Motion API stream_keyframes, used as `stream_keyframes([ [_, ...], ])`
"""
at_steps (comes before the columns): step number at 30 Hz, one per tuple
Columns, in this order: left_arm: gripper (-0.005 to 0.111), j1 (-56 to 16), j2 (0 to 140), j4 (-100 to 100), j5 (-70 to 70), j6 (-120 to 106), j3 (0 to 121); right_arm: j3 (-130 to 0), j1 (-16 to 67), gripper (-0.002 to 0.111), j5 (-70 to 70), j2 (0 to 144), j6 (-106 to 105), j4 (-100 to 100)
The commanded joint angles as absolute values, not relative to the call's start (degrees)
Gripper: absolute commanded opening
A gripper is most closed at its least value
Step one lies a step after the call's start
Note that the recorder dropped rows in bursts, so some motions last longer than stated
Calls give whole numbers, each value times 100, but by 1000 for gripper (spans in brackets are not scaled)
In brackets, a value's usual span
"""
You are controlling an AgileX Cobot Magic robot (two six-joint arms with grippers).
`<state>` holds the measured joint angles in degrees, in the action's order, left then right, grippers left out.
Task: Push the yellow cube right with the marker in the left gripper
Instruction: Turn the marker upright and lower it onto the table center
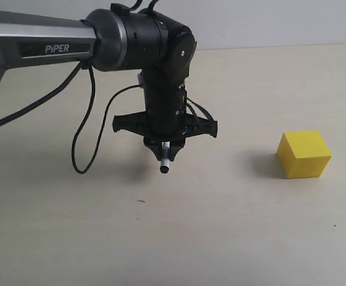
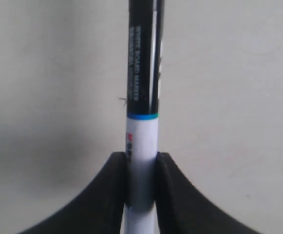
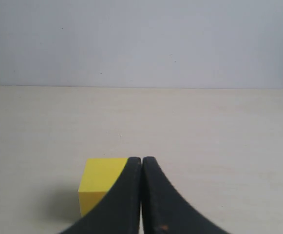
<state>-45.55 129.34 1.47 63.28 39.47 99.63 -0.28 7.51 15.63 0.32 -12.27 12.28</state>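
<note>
**A:** What stands at the far left of the exterior view?

**B:** A grey-and-black arm (image 1: 41,44) marked "PiPER" reaches in from the left edge, above the pale table (image 1: 220,232). A thin black cable (image 1: 80,140) hangs from it in a loop.

**A:** And where the arm ends?

**B:** Its wrist bends downward, and the left gripper (image 1: 165,148) points at the tabletop, left of centre. Its two black fingers (image 2: 109,195) are nearly together, clamped on the marker (image 1: 165,159), one on each side of the white barrel.

**A:** How does the marker sit?

**B:** Close to level, with the black cap end toward the exterior camera. The left wrist view shows the white barrel between the pads, a thin blue band, then the black part with pale print running level above the table. The tip is clear of the table; its shadow lies just beside it.

**A:** Then the thing to be pushed?

**B:** The yellow cube (image 1: 304,154) rests flat on the table to the right, well apart from the marker, with tabletop between them. One face is turned toward the camera, and its shadow falls on its left.

**A:** And the other hand?

**B:** The right gripper (image 3: 141,195) shows only in its own wrist view. Its two curved black fingers are pressed together, gripping nothing. The cube lies on the table beyond them, partly hidden behind one finger. A plain pale wall (image 3: 141,44) stands behind the table.
</note>
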Motion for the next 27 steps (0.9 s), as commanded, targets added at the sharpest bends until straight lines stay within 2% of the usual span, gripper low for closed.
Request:
stream_keyframes([
  [1, 0, -4590, 12717, 193, 5858, 4182, 9574, 0, 731, 0, 1535, 0, -1228, 1205],
  [7, 0, -4590, 12393, 245, 5299, 4420, 9162, 0, 731, 0, 1535, 0, -1228, 1205],
  [27, 0, -4590, 12469, 516, 5327, 4975, 9033, 0, 731, 0, 1535, 0, -1228, 1205],
])
